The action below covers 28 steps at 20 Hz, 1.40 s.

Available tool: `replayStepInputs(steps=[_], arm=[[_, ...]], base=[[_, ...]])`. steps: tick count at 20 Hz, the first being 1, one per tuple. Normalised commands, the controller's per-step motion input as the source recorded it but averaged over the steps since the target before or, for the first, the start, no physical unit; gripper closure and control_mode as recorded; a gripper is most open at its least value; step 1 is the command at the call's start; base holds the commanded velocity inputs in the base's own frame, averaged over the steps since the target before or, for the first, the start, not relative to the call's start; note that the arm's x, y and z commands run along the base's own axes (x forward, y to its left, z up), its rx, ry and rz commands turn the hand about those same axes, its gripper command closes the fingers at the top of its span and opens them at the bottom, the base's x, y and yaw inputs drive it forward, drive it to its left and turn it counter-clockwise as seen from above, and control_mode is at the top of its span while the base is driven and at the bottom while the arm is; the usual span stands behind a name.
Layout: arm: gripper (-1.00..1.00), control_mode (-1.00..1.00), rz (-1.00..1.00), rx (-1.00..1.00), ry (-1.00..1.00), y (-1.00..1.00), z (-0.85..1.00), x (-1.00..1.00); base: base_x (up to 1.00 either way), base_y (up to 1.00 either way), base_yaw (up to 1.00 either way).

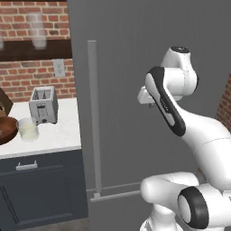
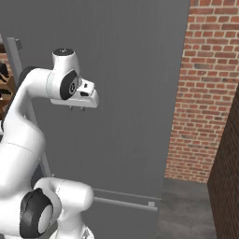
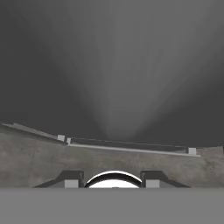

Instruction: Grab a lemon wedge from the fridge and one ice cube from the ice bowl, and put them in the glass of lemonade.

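The fridge [image 1: 149, 90] door is a matt dark grey with a faint brushed, vertical grain, and its long bar handle [image 1: 93, 117] looks like pale satin metal. Beside it the toaster [image 1: 43, 104] has a dull silvery metal shell, the glass of lemonade [image 1: 27, 129] is clear and smooth, and the ice bowl [image 1: 5, 129] is dark reddish-brown wood. They stand on a smooth white speckled worktop [image 1: 54, 135], with rough red brick [image 1: 27, 76] behind.

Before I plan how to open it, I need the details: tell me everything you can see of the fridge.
The fridge is a tall, dark grey appliance with a flat matte front, shut. A long light-grey vertical bar handle runs down its left side, and a horizontal bar crosses low on the front. It stands against the counter on its left, a brick wall on its right.
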Motion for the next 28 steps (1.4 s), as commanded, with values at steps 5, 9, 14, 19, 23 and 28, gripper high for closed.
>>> replayStepInputs(steps=[5,9,14,19,23,28], arm=[[-1.00,-1.00,-0.02,0.02,0.01,-0.05,-0.05,-0.41],[-1.00,-1.00,-0.07,0.02,0.01,-0.14,-0.12,-0.70],[-1.00,-1.00,-0.13,0.14,0.05,-0.32,-0.42,-0.69],[-1.00,-1.00,-0.06,0.12,0.00,-0.22,-0.26,-0.54],[-1.00,-1.00,0.00,0.00,0.03,0.14,0.00,-0.02],[-1.00,1.00,0.00,0.00,0.02,0.29,0.00,0.00]], base=[[0.00,0.00,0.00],[0.00,0.00,0.00],[0.00,0.00,0.00],[0.00,0.00,0.00],[0.00,0.00,0.00],[0.00,0.14,-0.01]])
